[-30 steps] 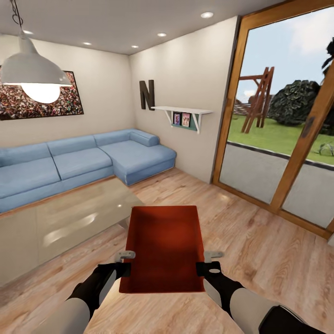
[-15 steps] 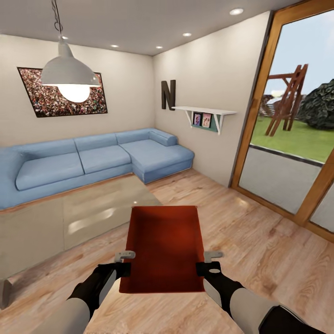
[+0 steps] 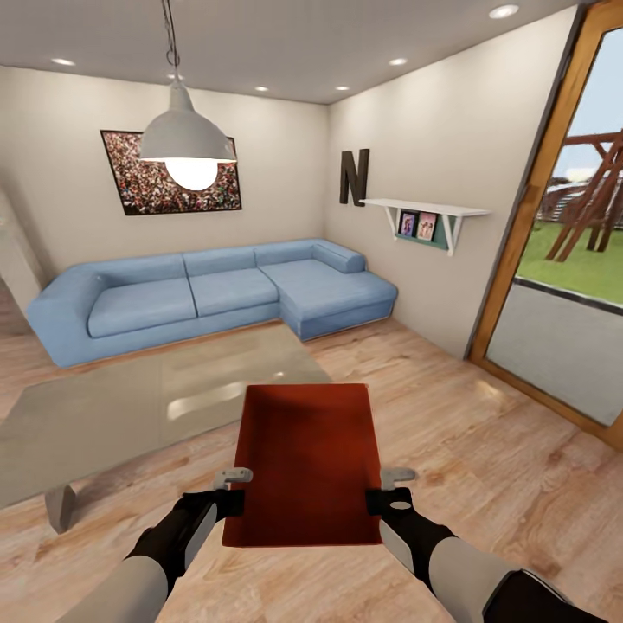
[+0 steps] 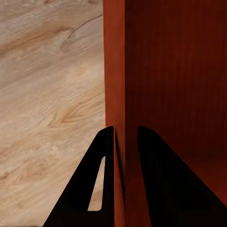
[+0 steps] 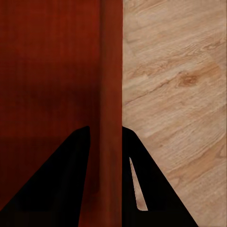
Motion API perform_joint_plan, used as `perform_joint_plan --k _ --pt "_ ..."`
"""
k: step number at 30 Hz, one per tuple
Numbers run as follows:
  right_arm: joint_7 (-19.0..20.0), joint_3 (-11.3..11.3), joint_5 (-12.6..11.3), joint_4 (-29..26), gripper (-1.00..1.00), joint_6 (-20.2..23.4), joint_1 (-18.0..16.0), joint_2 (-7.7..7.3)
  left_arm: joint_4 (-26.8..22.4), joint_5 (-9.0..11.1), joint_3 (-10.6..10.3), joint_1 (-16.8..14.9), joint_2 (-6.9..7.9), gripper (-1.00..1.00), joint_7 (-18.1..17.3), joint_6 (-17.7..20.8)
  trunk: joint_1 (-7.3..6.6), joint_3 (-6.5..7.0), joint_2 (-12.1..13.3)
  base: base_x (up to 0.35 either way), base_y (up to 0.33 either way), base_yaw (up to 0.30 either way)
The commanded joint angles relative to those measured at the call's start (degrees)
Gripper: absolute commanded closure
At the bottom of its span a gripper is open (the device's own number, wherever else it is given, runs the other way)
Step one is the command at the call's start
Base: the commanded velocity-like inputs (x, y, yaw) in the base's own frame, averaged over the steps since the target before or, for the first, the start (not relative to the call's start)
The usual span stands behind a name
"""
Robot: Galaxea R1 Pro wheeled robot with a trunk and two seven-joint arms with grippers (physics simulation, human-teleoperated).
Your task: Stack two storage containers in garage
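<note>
I hold one orange-red open-top storage container [image 3: 305, 463] in front of me, level above the light wood-plank floor of the living room. My left gripper [image 3: 232, 497] is shut on its left wall and my right gripper [image 3: 387, 495] is shut on its right wall. The left wrist view has two dark fingers [image 4: 101, 187] pinching the container wall [image 4: 115, 71]. Over on the other arm, the right wrist view has the fingers [image 5: 78, 184] clamped on the opposite wall [image 5: 111, 71]. The bin is empty inside.
A glass coffee table [image 3: 130, 407] stands close at the front left, a blue corner sofa [image 3: 216, 294] behind it. A pendant lamp [image 3: 186, 143] hangs ahead. Wood-framed glass doors [image 3: 554, 260] are at the right, a wall shelf [image 3: 424, 216] beside them.
The whole view has swung left: sofa, lamp and picture slid to the right in the picture and the glass doors moved toward the right edge. The container stays held the same way.
</note>
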Motion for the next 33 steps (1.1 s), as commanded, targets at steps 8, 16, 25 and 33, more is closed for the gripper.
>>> perform_joint_plan --k 8,16,25,33 --pt "-1.9 -1.4 0.7 -0.1 1.0 -2.0 -0.1 0.0 0.1 0.0 0.4 0.0 -0.02 1.0 0.2 0.3 0.01 -0.09 -0.1 0.0 0.0 0.278" --pt "-1.9 -1.4 0.7 -0.1 1.0 -2.0 -0.1 0.0 0.1 0.0 0.4 0.0 -0.02 1.0 0.2 0.3 0.01 -0.09 -0.1 0.0 0.0 0.278" --pt "-2.0 -1.4 0.6 -0.1 1.0 -2.0 -0.1 0.0 0.1 0.0 0.4 0.0 -0.02 1.0 0.2 0.3 0.01 -0.09 -0.1 0.0 0.0 0.279" --pt "-2.0 -1.4 0.6 -0.1 1.0 -2.0 -0.1 0.0 0.1 -0.1 0.4 0.0 -0.02 1.0 0.2 0.3 0.01 -0.09 -0.1 0.0 0.0 0.279"
